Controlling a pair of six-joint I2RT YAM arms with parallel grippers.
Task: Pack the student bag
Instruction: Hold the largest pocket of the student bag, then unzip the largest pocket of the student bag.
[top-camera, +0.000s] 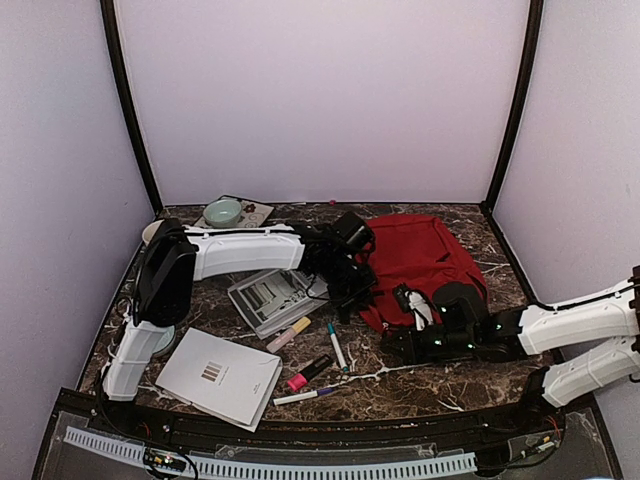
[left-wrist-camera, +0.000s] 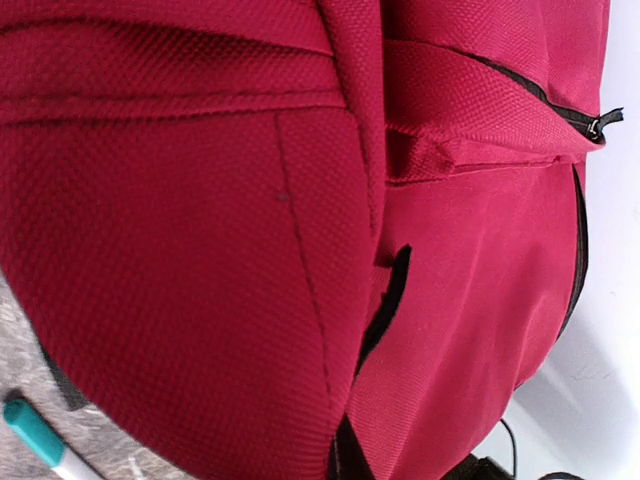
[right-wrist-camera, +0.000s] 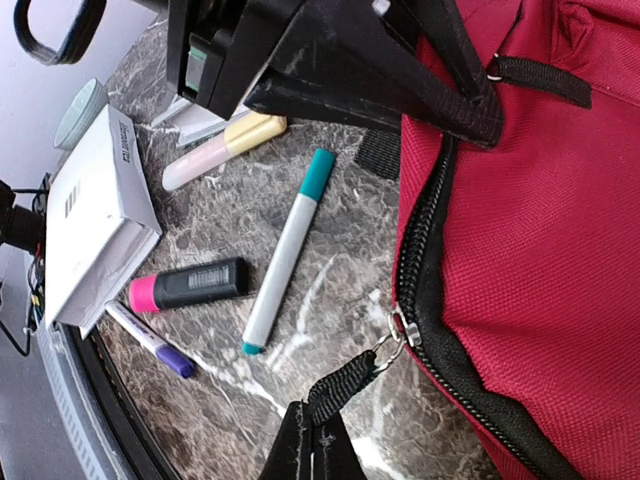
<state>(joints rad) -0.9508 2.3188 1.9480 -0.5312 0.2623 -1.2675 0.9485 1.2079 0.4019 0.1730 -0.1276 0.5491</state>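
Well, the student bag (top-camera: 430, 250), a big red cloth backpack with black straps, lies flat on the dark marble table (top-camera: 450, 385), at about two o'clock from the middle in the top view. It looks soft and floppy, so I think it will sag and fold if it is lifted by one spot. It is likely light, and the cloth may slide on the smooth stone. The best places to hold it look like the black woven zip pull (right-wrist-camera: 345, 385) and the firmer edge beside the black zip (right-wrist-camera: 420, 250). The right claw (right-wrist-camera: 318, 428) has its two fingers pressed together on that zip pull, at the bag's six o'clock side. The left claw (right-wrist-camera: 482, 115) comes in from nine o'clock. Its tips meet on the red edge by the zip, so it seems to pinch the cloth. Near the bag, at about eight o'clock, lie a long white pen with a teal cap (right-wrist-camera: 290, 250), a pink and black highlighter (right-wrist-camera: 190, 285) and a white paper book (right-wrist-camera: 95, 230).
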